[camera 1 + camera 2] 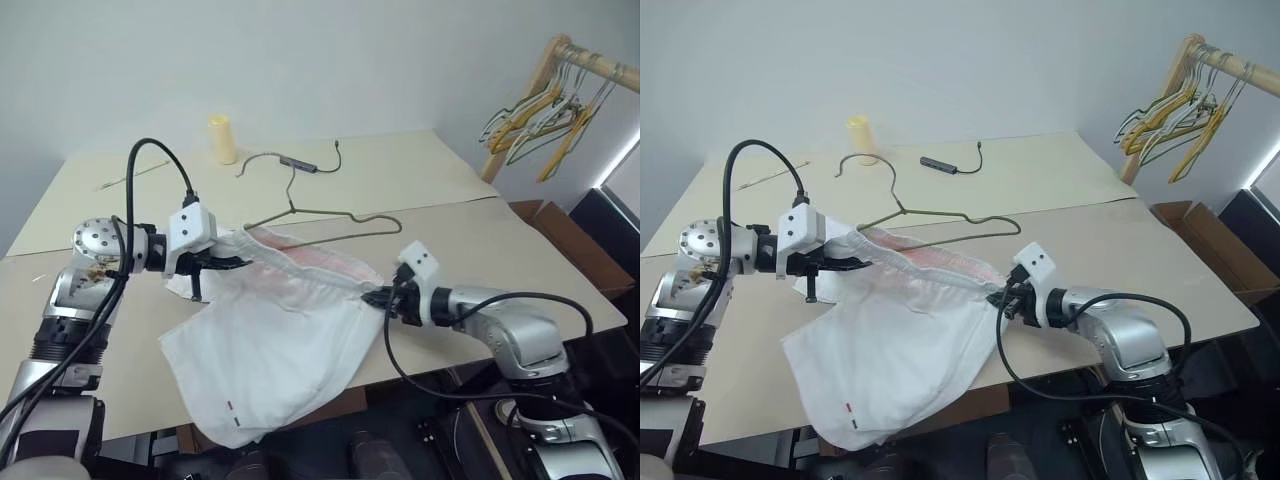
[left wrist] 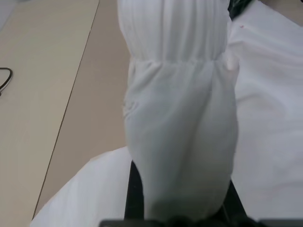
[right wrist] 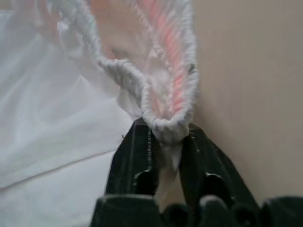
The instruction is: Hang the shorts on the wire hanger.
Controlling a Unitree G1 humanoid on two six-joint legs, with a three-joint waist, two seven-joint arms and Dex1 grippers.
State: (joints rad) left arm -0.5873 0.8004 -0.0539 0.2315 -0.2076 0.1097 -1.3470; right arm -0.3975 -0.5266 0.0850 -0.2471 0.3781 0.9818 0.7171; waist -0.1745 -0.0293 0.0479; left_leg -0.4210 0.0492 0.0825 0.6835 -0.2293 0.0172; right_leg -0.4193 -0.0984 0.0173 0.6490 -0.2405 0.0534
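Note:
The white shorts [image 1: 270,350] hang stretched between my two grippers above the table, waistband up, pink lining [image 1: 320,262] showing inside. My left gripper [image 1: 232,263] is shut on the waistband's left end; in its wrist view the fabric [image 2: 180,118] drapes over the fingers. At the other end my right gripper [image 1: 378,296] is shut on the gathered waistband [image 3: 165,124], pinched between its black fingers [image 3: 137,161]. A tiny red mark [image 1: 229,406] sits near the lower hem. The thin wire hanger [image 1: 330,215] is raised off the table, its lower part reaching into the shorts' open waistband, hook [image 1: 262,160] pointing away.
A yellow cylinder [image 1: 222,138] stands at the table's back. A small black device with a cord [image 1: 300,163] lies near the hook. A wooden rack [image 1: 590,62] with yellow, green and white hangers stands at the right. A cardboard box [image 1: 575,240] sits beside the table's right edge.

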